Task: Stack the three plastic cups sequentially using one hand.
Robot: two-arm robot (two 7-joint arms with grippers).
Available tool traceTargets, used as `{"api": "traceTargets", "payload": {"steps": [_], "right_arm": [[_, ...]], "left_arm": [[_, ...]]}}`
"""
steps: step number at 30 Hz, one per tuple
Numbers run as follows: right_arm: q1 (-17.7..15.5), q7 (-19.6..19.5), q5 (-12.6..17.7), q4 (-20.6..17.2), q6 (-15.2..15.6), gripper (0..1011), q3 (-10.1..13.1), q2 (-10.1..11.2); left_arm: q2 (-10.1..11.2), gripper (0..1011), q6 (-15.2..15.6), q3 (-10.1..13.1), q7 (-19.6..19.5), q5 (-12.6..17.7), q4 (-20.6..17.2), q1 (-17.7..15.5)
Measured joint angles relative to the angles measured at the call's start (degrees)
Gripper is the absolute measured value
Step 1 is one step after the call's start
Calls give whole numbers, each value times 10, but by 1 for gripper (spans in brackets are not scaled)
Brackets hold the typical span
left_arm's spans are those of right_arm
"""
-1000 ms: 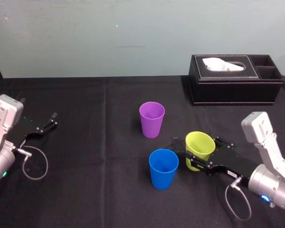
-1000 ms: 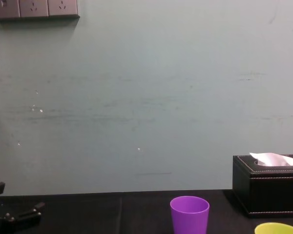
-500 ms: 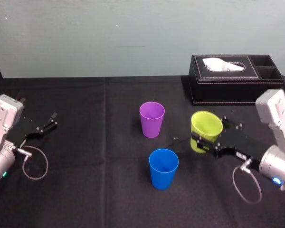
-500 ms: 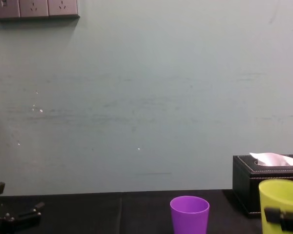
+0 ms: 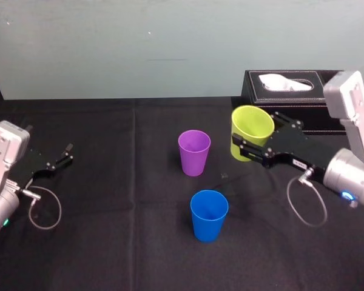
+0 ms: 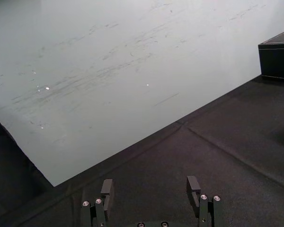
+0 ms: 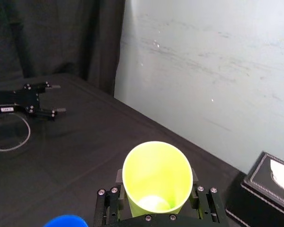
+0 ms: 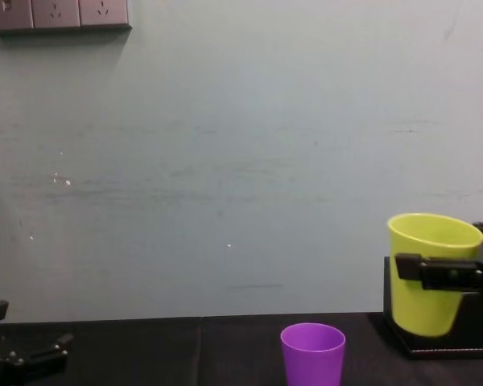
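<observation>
One yellow-green cup [image 5: 253, 130], clamped in right gripper [image 5: 255, 145], aloft right of purple cup [image 5: 194, 152], likely nests there next; left gripper [image 5: 65, 155] idle, splayed.

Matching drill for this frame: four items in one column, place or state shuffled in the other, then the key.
Items
1. yellow-green cup
2. purple cup
3. blue cup
4. left pincer

Places or states
A. stands on the table, nearest the robot
B. open, idle at the table's left side
C. held off the table in the right pincer
D. stands on the table, farther back than the blue cup

Pairs: 1-C, 2-D, 3-A, 4-B
</observation>
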Motion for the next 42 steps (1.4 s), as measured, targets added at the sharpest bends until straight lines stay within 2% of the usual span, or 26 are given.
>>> {"api": "traceTargets", "payload": {"steps": [14, 29, 42], "right_arm": [[78, 1, 3, 41, 31, 743, -51, -34], [113, -6, 0, 72, 41, 742, -78, -52], [143, -7, -17, 121, 40, 743, -100, -72]], "left_arm": [[0, 1010, 0, 0, 0, 0, 0, 0], [0, 1010, 0, 0, 0, 0, 0, 0], [0, 1010, 0, 0, 0, 0, 0, 0]]}}
